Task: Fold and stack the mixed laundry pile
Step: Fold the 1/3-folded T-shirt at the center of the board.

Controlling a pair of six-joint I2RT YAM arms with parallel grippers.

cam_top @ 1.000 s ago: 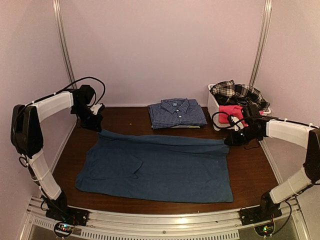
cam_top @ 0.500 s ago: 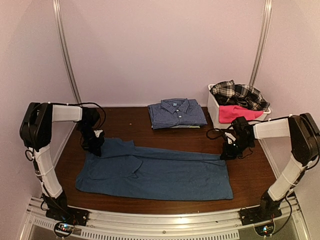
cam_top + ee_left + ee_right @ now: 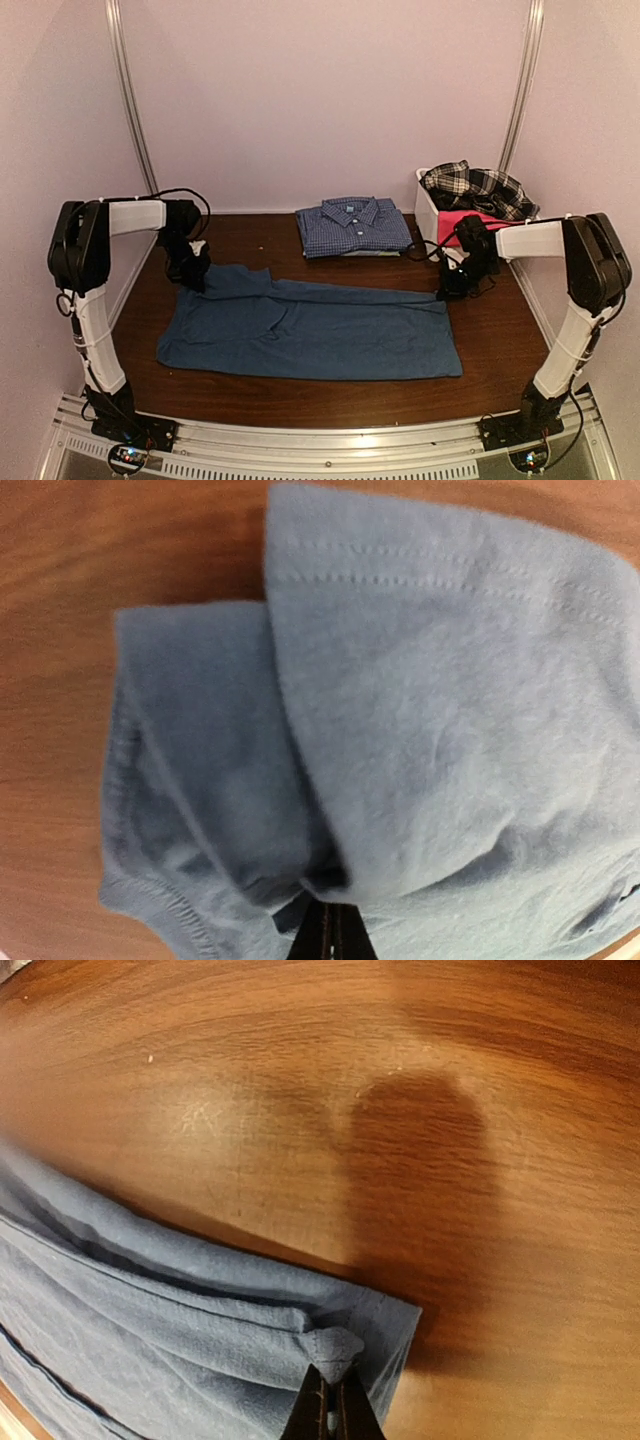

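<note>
Blue T-shirt (image 3: 310,335) corners are sitting pinched in our closed left gripper (image 3: 192,270) and closed right gripper (image 3: 447,290); we are aiming to set them down level.

the dark wooden table (image 3: 265,238) carries a dark blue t-shirt (image 3: 310,325) spread wide across its middle, a folded blue checked shirt (image 3: 355,228) lying apart from it at the back centre, and a white bin (image 3: 428,216) standing in the back right corner, near that shirt.
</note>
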